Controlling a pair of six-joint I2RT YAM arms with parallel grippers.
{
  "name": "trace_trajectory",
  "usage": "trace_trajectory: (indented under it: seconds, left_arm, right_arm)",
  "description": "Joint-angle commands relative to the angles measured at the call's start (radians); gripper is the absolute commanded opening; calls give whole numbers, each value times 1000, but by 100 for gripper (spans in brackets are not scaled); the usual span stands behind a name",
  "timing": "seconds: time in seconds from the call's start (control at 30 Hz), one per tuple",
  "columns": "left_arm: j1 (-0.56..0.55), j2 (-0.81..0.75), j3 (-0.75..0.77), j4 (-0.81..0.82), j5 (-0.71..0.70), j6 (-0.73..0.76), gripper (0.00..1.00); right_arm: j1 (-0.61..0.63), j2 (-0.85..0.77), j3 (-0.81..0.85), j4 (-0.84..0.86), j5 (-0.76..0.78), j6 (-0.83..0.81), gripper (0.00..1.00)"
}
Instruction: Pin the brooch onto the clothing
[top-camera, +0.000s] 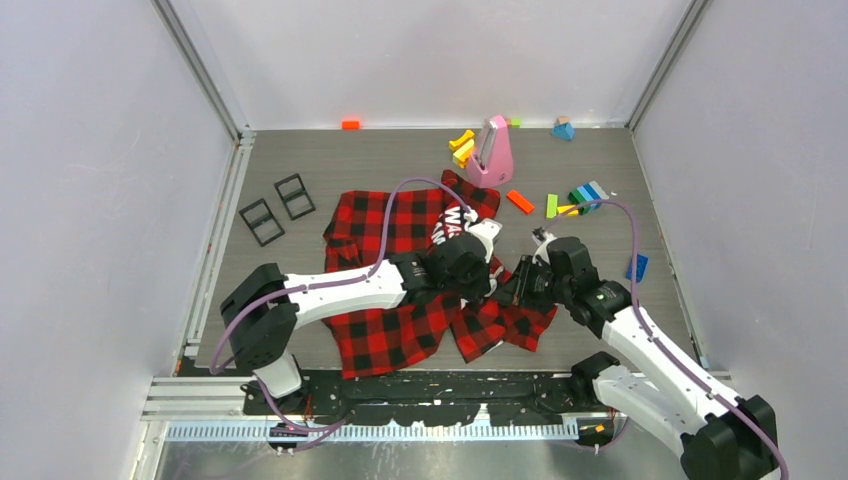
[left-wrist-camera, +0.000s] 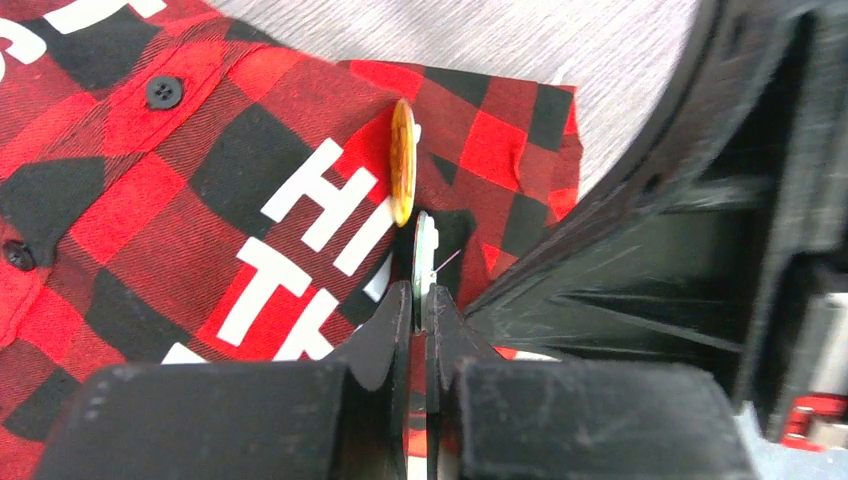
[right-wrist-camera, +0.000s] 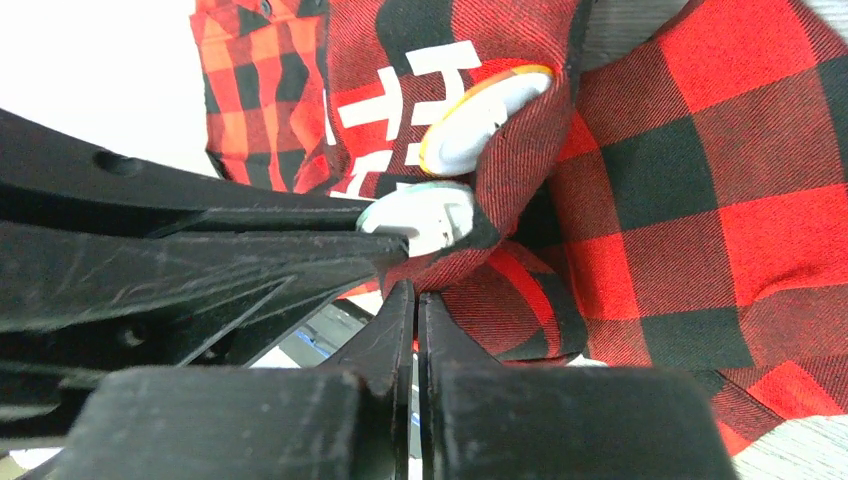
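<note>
The red-and-black checked shirt (top-camera: 380, 240) lay rumpled on the grey bench (top-camera: 330, 160), with both arms reaching over its lettered part. The left tool (left-wrist-camera: 420, 295) was closed on a thin pale disc (left-wrist-camera: 425, 250), held edge-on just beside the shirt's white lettering. The brooch (left-wrist-camera: 402, 160), an orange-rimmed disc, stood just beyond that disc, against a raised fold of the shirt. The right tool (right-wrist-camera: 415, 295) was closed, pinching that fold.

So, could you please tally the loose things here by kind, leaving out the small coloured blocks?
Checked shirt: 1
Black frames: 2
Pink object: 1
Round discs: 2
Total: 6
</note>
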Motion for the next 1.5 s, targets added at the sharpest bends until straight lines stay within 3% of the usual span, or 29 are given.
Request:
trace_trajectory:
  seconds: [0.0,0.33,0.4,0.5,0.63,0.83,1.03,1.27,1.47]
  left_arm:
    - [-1,-19,-12,103,68,-29,0]
    - [40,-62,-101,193,157,-125,0]
    - [56,-74,-124,193,154,-129,0]
    - [83,-98,-161,193,138,-129,0]
    - [101,-122,-192,193,137,-124,0]
    - [103,-124,-201,229,158,-119,0]
    - [103,-105,-201,243,181,-109,0]
    - [103,-135,-201,235,152,-92,0]
    - [110,-206,-209,162,69,-44,0]
  right_arm:
    - [28,51,37,27,-22,-34,1]
    - [93,74,45,36,34,-42,2]
    - [93,44,58,12,79,-40,13]
    - [93,-13,99,-45,139,-47,42]
    - [93,-50,145,-131,236,-56,54]
    - [93,-41,135,-113,292,-33,55]
    - [92,-10,78,-94,396,91,50]
    - [90,18,20,-4,394,125,49]
    - [30,65,78,16,311,15,61]
